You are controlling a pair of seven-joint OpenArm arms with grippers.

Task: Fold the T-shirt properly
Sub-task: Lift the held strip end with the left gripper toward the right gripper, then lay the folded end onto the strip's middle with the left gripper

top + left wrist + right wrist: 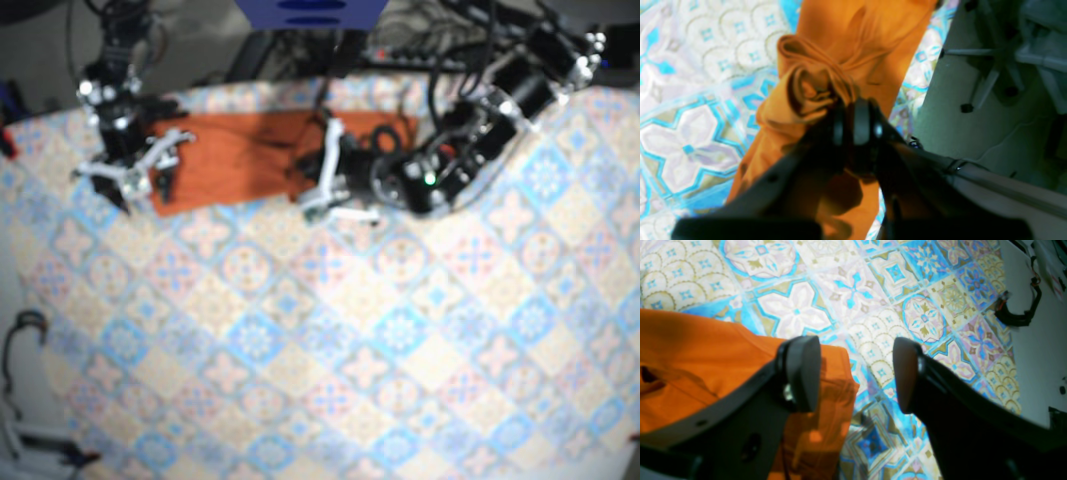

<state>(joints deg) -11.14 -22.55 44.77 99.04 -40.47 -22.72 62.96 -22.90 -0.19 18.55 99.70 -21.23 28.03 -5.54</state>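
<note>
Patterned blue-and-cream tile cloth (400,380) covers the table. The orange T-shirt (230,150) lies stretched along its far edge, toward the far left corner in the base view. The left gripper (853,116) has its jaws clamped on a bunched, twisted wad of fabric near the middle of the shirt's length. The right gripper (857,373) hangs over one end, jaws spread wide, holding nothing. Past the table edge, a chair base (987,76) stands on the floor.
</note>
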